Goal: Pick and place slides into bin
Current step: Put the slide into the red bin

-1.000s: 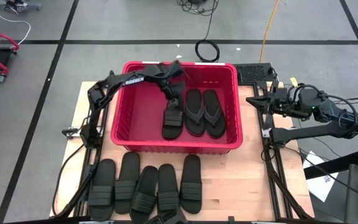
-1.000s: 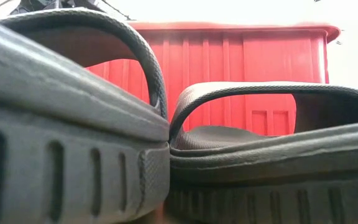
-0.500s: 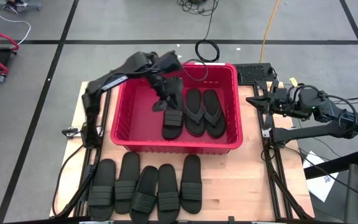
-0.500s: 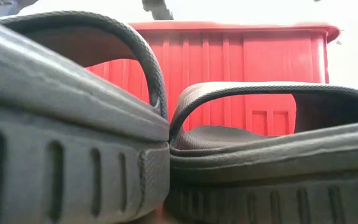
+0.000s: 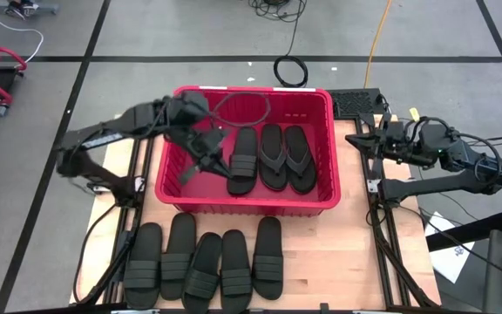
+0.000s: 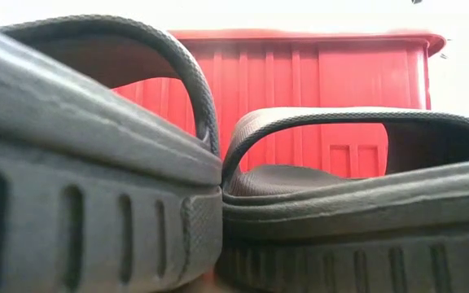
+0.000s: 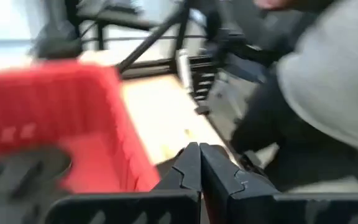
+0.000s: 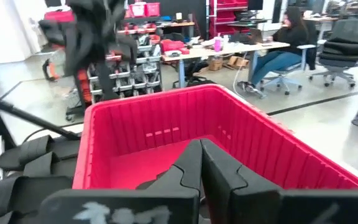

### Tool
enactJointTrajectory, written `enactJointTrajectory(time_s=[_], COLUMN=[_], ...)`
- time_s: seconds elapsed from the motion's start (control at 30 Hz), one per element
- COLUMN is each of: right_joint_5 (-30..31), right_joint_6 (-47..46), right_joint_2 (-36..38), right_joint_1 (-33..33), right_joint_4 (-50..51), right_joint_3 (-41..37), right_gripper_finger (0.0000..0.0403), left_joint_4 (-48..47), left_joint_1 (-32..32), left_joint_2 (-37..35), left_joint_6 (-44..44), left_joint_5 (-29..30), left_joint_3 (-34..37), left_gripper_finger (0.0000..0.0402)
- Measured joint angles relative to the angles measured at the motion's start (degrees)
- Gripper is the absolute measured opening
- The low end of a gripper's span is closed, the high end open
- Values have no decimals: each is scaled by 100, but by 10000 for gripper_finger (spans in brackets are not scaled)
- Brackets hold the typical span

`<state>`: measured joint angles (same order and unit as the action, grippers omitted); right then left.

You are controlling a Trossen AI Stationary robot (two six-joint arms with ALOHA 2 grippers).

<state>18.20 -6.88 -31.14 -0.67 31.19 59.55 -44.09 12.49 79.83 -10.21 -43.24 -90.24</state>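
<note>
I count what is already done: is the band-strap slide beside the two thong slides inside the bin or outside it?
Inside. In the high view the band-strap slide lies flat on the floor of the bin, within its rim, beside the two thong slides.

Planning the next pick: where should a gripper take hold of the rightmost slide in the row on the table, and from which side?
Take the band strap of the rightmost slide, coming straight down from above. The slide lies flat, strap up, and the band probably arches off the footbed, letting one finger slip under. Its outer side is free; a neighbouring slide crowds the other.
</note>
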Motion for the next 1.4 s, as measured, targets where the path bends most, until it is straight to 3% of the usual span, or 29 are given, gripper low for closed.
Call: enactJointTrajectory(time_s=[0.13,0.2,0.27,0.6,0.9,1.07,1.27,1.4], right_joint_5=[202,272,277,275,-21,-478,-501,-501], right_joint_6=[-25,-3,37,396,399,641,648,647], right_joint_2=[2,0,2,0,2,0,2,0], right_joint_1=[0,0,0,0,0,2,2,2], right_joint_4=[-111,-174,-202,-222,-185,-186,-239,-233], right_joint_3=[1,1,0,2,2,0,2,2], right_gripper_finger=[0,0,0,0,0,0,0,0], left_joint_4=[1963,2689,2828,2424,2400,2307,2086,1884], left_joint_1=[-185,-382,-652,-1923,-2944,-3172,-3129,-3063], left_joint_2=[-944,-1171,-1175,-59,1946,2753,3251,3376], left_joint_6=[1537,2250,2597,3147,3608,3733,4062,3930], left_joint_5=[393,483,563,1364,2100,2449,2491,2542], left_joint_3=[1947,2462,2612,1722,131,-159,-157,-157], left_gripper_finger=[1,1,0,0,0,0,1,23])
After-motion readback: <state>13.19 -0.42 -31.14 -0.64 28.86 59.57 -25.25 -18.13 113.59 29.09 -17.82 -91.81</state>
